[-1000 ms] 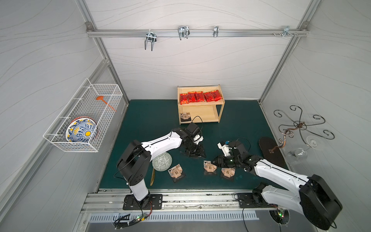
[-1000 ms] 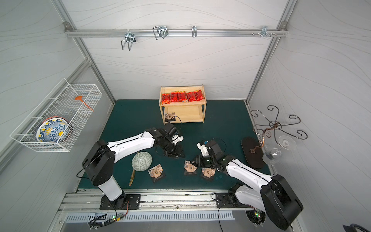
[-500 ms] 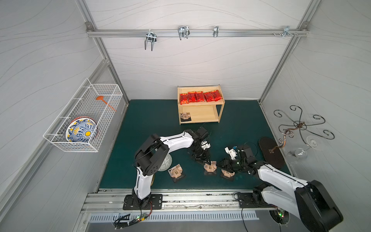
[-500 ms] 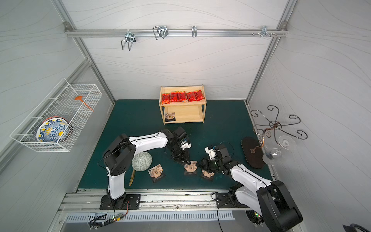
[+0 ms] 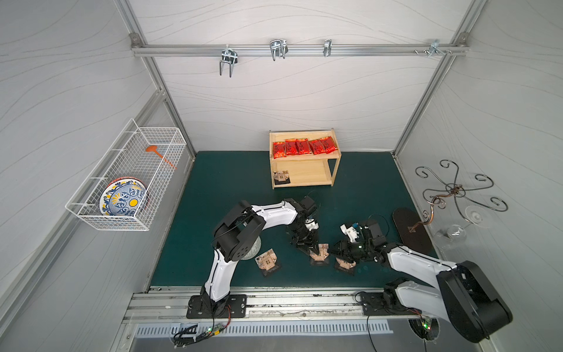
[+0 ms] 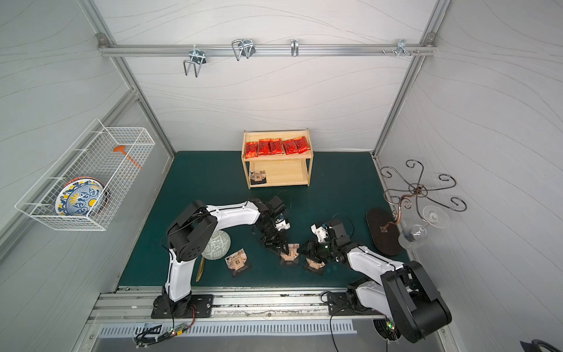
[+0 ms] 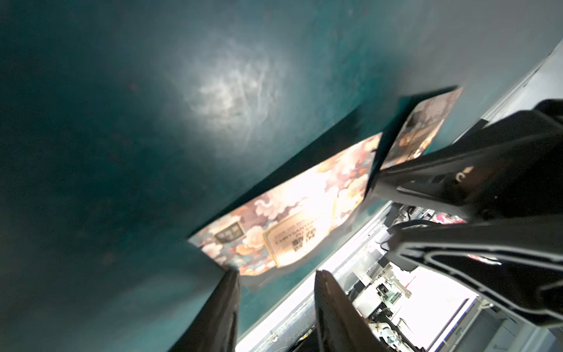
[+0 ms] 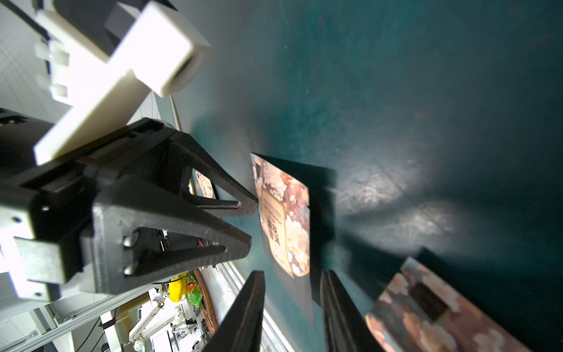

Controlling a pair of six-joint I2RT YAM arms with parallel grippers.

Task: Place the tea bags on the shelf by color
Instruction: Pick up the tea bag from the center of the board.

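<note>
While three tan pouches (image 5: 267, 259) sit in a row near the table's (image 5: 231, 189) front edge, the left end effector (image 5: 310, 245) hangs over the middle pouch (image 5: 319, 254), jaws partly open and empty, tips at the pouch's edge. Just beside it, the right end effector (image 5: 336, 248) sits low over the rightmost pouch (image 5: 344, 264), likewise part-open, gripping nothing. Farther back, the shelf (image 5: 335, 170) carries one more pouch (image 5: 281, 176) on its lower tier and five red sachets (image 5: 303, 147) on top.

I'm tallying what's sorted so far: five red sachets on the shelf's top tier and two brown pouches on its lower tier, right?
Not quite. The lower tier of the shelf holds one brown pouch, not two, as both top views show. The five red sachets on the top tier are right.
</note>
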